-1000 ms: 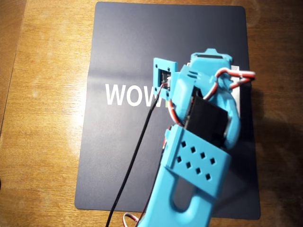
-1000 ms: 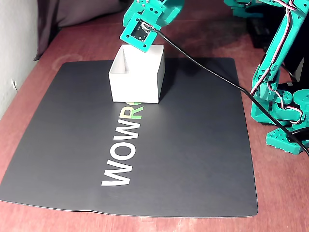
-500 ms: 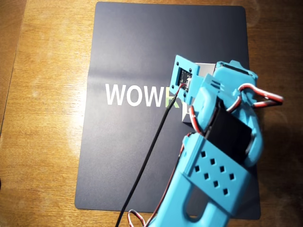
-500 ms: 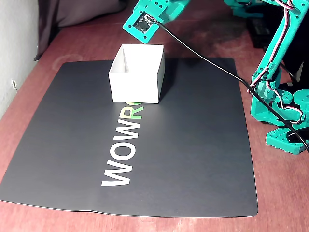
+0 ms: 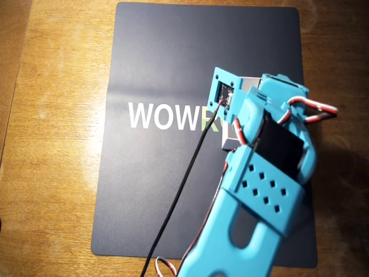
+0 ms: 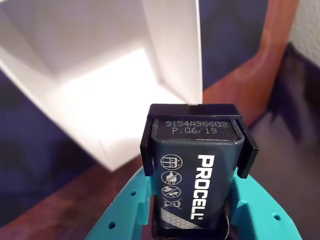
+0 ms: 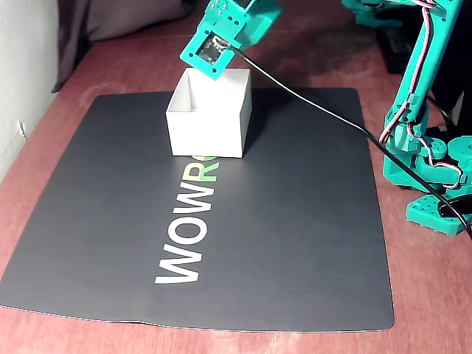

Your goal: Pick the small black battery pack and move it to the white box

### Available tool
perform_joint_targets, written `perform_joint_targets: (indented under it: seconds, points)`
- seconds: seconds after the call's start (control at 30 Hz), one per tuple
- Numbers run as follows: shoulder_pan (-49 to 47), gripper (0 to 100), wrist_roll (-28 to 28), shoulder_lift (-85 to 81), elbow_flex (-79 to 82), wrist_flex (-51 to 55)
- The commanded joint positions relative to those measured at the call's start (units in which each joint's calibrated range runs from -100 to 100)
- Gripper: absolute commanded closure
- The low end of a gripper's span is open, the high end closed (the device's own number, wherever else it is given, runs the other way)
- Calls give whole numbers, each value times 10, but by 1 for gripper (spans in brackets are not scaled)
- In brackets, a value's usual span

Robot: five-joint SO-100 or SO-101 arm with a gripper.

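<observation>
In the wrist view the gripper (image 6: 195,200) is closed on the battery (image 6: 192,172): the black block with white "PROCELL" lettering sits clamped between the teal fingers (image 6: 125,210), its printed end pointing away from the camera. Just beyond that end lies the open box (image 6: 110,95), its white floor and thin upright walls tilted across the picture, the near wall's corner meeting the top of the battery in the picture. Whether the battery is over the opening or just short of the rim cannot be told from this view.

In the fixed view the gripper head (image 7: 228,26) hangs over the box (image 7: 210,122), above its far rim, with its small camera plate (image 7: 206,50) facing the viewer; the battery is hidden there. A black cable (image 7: 317,96) runs from the plate across to the arm's base (image 7: 435,184) at the right edge of the table (image 7: 66,96).

The box stands on the dark mat (image 7: 295,221), near the mat's far edge and touching the end of the "WOWR" lettering (image 7: 188,236). In the overhead view the arm (image 5: 259,190) covers most of the box (image 5: 249,83), which lies near the mat's (image 5: 155,57) right edge; only a sliver of white shows beside the camera plate (image 5: 223,92).
</observation>
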Motion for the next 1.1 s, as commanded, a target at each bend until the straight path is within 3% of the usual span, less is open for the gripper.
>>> perform_joint_targets:
  seconds: [0.0,0.47,1.07]
  points:
    - [-34,90,-4,9,-37,-15]
    - [-33,90,-3,54,-28,-79]
    - [-47,89,1,53,1,8]
